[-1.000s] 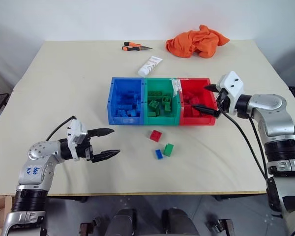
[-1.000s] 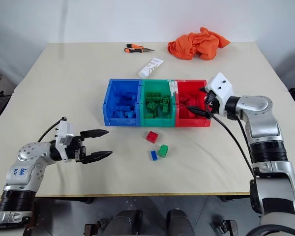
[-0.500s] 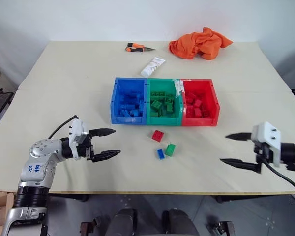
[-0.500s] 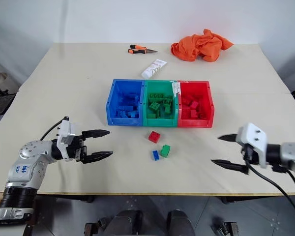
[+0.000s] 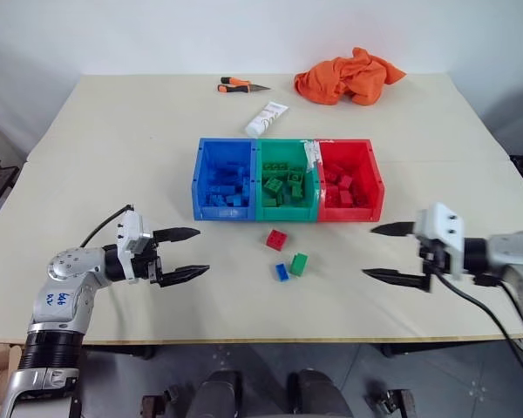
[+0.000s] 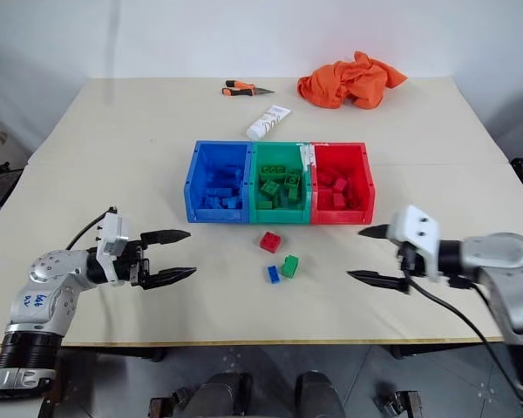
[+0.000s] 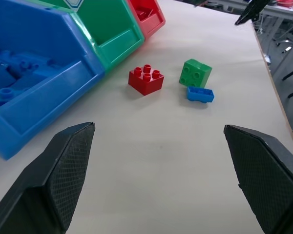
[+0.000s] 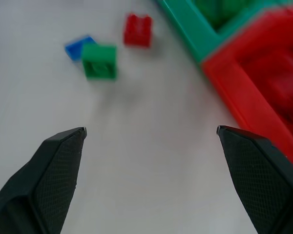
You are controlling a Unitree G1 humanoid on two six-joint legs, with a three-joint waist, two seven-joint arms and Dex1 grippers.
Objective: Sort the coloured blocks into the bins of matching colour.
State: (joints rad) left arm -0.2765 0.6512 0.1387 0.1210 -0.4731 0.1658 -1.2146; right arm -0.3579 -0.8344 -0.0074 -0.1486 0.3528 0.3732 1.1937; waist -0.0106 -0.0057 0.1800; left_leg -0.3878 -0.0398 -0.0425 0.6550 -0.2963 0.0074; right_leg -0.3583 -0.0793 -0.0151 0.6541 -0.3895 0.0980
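Altogether three bins (image 5: 286,213) (blue, green, red, each holding bricks) stand in a row mid-worktop (image 5: 113,157), three loose blocks—one red (image 5: 276,239), one green (image 5: 299,264), one blue (image 5: 281,273)—lie just before them, while left gripper (image 5: 187,253) and right gripper (image 5: 385,252) hover with jaws wide, empty.

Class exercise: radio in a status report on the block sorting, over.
Left gripper and right gripper open, empty. Red block, green block, blue block loose on table before the bins. Nothing blocking.
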